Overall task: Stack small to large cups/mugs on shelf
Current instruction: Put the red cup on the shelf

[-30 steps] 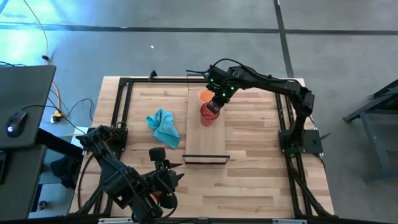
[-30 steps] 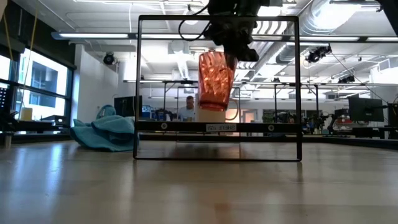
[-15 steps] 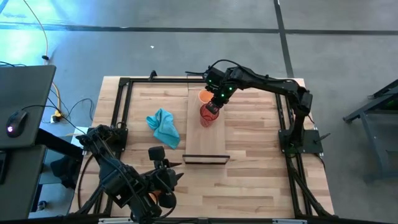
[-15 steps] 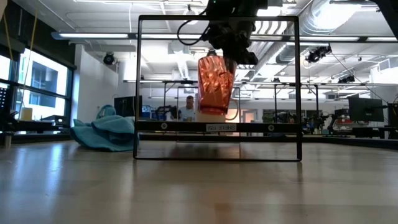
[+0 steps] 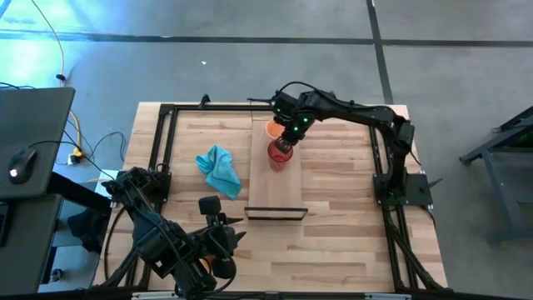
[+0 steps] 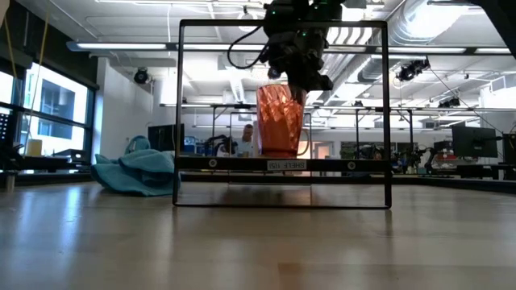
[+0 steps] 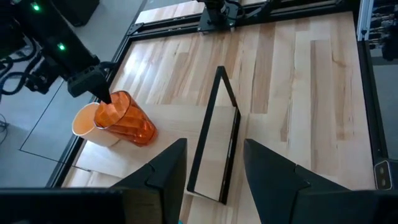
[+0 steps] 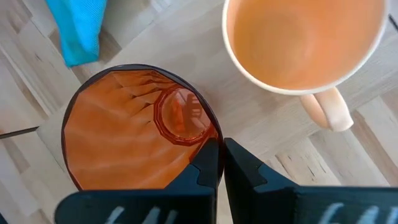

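The dark red patterned cup [image 5: 280, 155] stands upright on the light-wood shelf [image 5: 279, 190], its base at the board's surface in the low view [image 6: 279, 125]. Just beyond it on the shelf's far end sits the pale orange mug [image 5: 274, 129], handle showing [image 8: 329, 109]. My right gripper [image 8: 219, 146] is over the cup, shut on its rim. My left gripper [image 7: 214, 171] waits open near the table's near-left corner [image 5: 223, 237]. A small orange-brown spot [image 5: 223, 268] shows under that arm; whether it is the amber cup, I cannot tell. My right gripper pinches the red cup's rim [image 8: 214, 124] on the side nearest the mug, one finger inside the cup and one outside. The fingers come from above, pointing down. The cup is upright below them, with its base down at the shelf.
A teal cloth [image 5: 219, 169] lies crumpled on the table left of the shelf. A tall dark frame [image 7: 214, 130] stands at the shelf's near end. A black rail [image 5: 162, 150] borders the tabletop. Bare wood stretches to the right of the shelf [image 5: 341, 183].
My right gripper has come down toward the shelf and turned the red cup from tilted to upright. The cup, hanging above the board a second ago, now has its base at the shelf, close in front of the mug. The gripper has stayed shut on it.
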Available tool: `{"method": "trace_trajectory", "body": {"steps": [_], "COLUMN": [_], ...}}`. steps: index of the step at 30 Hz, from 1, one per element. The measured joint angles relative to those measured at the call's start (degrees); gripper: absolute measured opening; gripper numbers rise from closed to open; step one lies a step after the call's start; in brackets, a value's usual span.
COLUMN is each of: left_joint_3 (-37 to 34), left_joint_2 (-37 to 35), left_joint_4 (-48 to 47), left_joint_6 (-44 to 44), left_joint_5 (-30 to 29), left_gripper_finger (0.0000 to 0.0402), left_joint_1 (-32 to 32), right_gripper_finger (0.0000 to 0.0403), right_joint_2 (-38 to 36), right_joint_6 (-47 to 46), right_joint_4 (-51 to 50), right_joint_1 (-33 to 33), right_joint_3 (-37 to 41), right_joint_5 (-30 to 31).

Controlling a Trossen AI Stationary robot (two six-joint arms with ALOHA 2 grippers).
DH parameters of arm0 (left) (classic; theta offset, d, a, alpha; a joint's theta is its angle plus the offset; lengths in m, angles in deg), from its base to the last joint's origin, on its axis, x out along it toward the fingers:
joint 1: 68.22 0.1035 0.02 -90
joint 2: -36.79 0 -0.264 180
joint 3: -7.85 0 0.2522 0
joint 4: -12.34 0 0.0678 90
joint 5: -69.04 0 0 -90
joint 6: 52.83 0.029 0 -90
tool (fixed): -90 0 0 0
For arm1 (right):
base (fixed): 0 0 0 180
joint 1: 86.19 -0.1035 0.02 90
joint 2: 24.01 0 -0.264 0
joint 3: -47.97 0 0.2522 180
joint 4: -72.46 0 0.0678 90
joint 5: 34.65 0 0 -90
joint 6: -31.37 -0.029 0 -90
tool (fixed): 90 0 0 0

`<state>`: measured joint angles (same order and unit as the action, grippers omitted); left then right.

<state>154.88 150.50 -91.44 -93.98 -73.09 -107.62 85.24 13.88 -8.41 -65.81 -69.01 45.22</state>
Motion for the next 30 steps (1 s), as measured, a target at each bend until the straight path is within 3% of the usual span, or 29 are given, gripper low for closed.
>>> {"method": "trace_trajectory", "body": {"steps": [30], "left_joint_3": [0.0], "left_joint_2": [0.0], "left_joint_4": [0.0], "left_joint_6": [-1.9], "left_joint_5": [1.6], "left_gripper_finger": [0.0147], "left_joint_1": [-0.2], "right_gripper_finger": [0.0], "right_joint_2": [0.6], "right_joint_6": [-0.2], "right_joint_4": [-0.1], "right_joint_1": [-1.3], "right_joint_3": [0.0], "right_joint_5": [-0.6]}}
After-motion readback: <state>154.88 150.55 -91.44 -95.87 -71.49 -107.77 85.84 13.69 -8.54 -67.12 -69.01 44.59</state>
